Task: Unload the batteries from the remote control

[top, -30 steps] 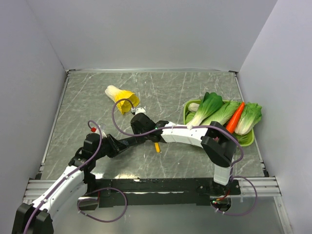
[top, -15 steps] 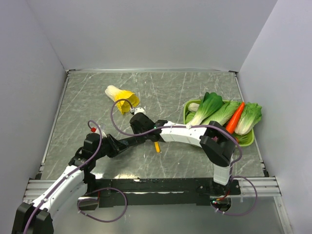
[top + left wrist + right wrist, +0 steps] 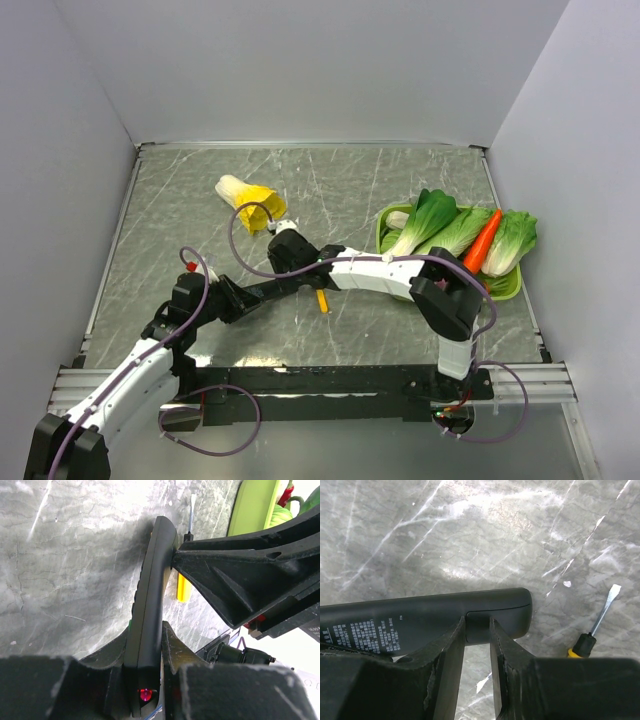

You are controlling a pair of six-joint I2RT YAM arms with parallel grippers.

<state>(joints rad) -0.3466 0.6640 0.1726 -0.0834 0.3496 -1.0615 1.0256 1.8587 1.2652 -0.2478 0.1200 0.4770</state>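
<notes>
Remote control (image 3: 150, 600) – slim black bar, held edge-on over the marbled grey desk (image 3: 180, 200), roughly at the middle of the near half, between the two arms. Left gripper (image 3: 145, 645) – closed on one end of the remote, a finger against each broad face; a small red window shows at that clamped end. Right gripper (image 3: 476, 630) – reaching across from the right, fingers (image 3: 451, 640) a little apart with nothing clamped between them, their tips set against the remote's back at its free, rounded end, where a seam marks off a cover panel. Back of the remote (image 3: 420, 617) carries a block of fine white print, too small to read. Screwdriver (image 3: 600, 622) – yellow handle, flat blade, lying on the desk just beyond the remote's free end, untouched by either gripper. Green tray (image 3: 505, 290) – at the right edge of the desk, well apart from the remote, loaded with leafy greens (image 3: 430, 220) and one carrot (image 3: 482, 240) lying aslant among them. Yellow-and-white leafy vegetable (image 3: 248, 198) – lying loose on the desk beyond the grippers, left of centre.
</notes>
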